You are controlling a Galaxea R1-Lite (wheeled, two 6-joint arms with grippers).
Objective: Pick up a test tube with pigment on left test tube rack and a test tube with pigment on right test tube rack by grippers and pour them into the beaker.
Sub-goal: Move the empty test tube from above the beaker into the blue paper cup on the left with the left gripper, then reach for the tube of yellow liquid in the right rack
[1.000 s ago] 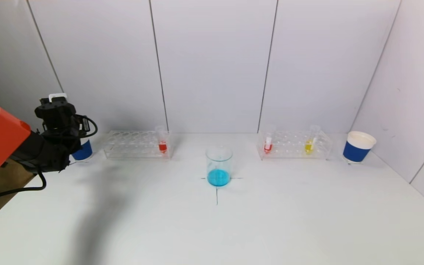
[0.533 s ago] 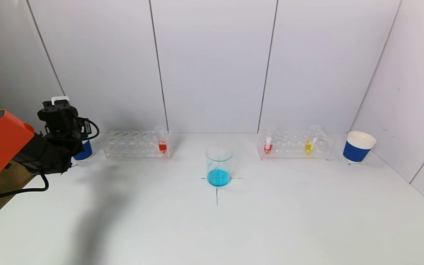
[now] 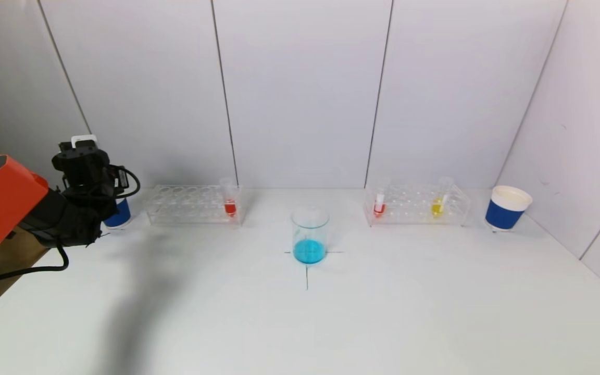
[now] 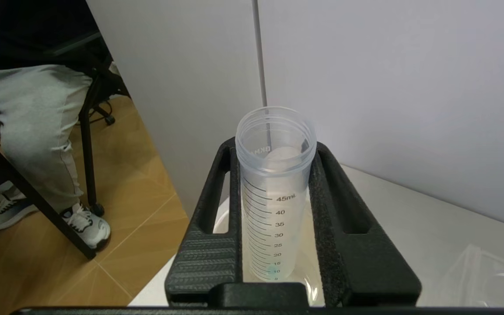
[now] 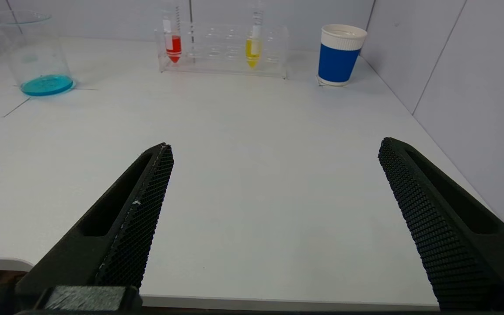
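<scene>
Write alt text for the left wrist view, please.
The left gripper is shut on a clear, empty graduated plastic test tube, held upright over a white paper cup. Behind it stand white wall panels; a seated person's legs are beside the white table.

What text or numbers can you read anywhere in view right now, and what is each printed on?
"45mL", then "40", "35", "30", "25", "20", "15", "10": scale on the empty test tube held in the left gripper over the left paper cup.
Raised letters under the tube's rim: too faint to read.
Red mark on the left test tube rack: cut off, unreadable.
Beaker, right paper cup: no readable text.
</scene>
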